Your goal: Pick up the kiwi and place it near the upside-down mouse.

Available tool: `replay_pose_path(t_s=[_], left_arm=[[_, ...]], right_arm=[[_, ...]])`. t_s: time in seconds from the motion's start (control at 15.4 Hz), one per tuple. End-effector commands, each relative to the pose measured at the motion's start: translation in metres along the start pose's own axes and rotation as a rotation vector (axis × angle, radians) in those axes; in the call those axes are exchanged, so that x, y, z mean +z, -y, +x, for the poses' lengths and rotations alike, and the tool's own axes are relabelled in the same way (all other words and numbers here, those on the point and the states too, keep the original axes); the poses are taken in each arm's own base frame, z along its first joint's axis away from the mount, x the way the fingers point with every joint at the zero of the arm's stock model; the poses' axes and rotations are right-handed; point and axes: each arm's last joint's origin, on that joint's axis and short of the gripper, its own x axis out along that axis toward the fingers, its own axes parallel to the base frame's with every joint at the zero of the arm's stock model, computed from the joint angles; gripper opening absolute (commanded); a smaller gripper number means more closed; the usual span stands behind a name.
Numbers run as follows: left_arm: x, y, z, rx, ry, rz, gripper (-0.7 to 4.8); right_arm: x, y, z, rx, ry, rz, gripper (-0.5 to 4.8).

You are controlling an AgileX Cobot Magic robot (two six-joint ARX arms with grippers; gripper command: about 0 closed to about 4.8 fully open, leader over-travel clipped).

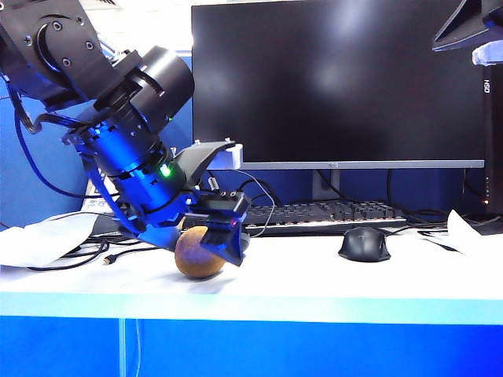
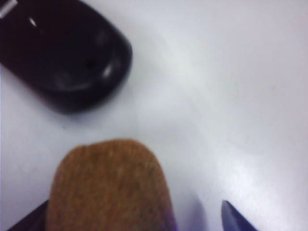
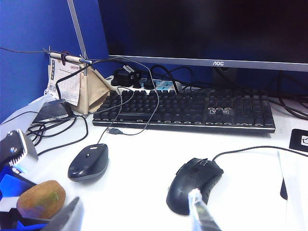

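The kiwi (image 1: 197, 253) lies on the white surface (image 1: 314, 276) between the open left gripper's (image 1: 211, 245) jaws; right gripper (image 3: 139, 214) open (raised). Two mice: upside-down mouse (image 3: 89, 162), black upright mouse (image 3: 194, 184). One keyboard (image 3: 187, 109), one monitor (image 1: 338, 78).

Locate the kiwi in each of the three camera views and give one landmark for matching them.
Exterior view: the kiwi sits on the white table, lower left of centre, between the open fingers of the left gripper.
Left wrist view: kiwi at the bottom edge, just below the upside-down mouse.
Right wrist view: kiwi in the bottom left corner.
Shared landmark: the upside-down mouse, close beside the kiwi in both wrist views; hidden in the exterior view.
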Motion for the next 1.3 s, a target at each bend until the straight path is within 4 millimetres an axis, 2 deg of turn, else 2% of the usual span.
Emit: replay_pose_path(t_s=[0.07,0.2,0.46,0.65,0.78,0.91,1.11,1.3], left_arm=[[0.004,0.0,-0.001,0.003,0.022,0.003,3.12],[0.004,0.0,-0.001,0.003,0.018,0.003,1.4],[0.005,0.001,-0.004,0.005,0.024,0.001,-0.05],[0.017,-0.001,-0.019,0.052,0.08,-0.006,-0.06],[0.031,-0.005,-0.041,0.078,0.147,-0.015,-0.06],[0.036,-0.007,-0.053,0.089,0.168,0.008,-0.06],[0.026,-0.009,-0.054,0.083,0.061,0.041,-0.06],[0.03,-0.011,-0.055,0.072,0.087,0.094,-0.06]], right_arm=[[0.002,0.0,0.0,0.003,0.013,-0.002,2.84],[0.001,0.0,0.0,0.002,-0.002,-0.003,2.84],[-0.001,0.0,0.0,0.0,-0.026,-0.003,2.84],[0.001,0.0,-0.001,0.002,0.001,-0.002,2.84],[0.004,-0.001,-0.001,0.004,0.023,-0.002,2.84],[0.005,0.0,-0.003,-0.014,0.037,-0.002,2.84],[0.009,0.0,-0.007,-0.019,0.074,-0.008,2.84],[0.009,0.0,-0.007,-0.016,0.073,-0.008,2.84]])
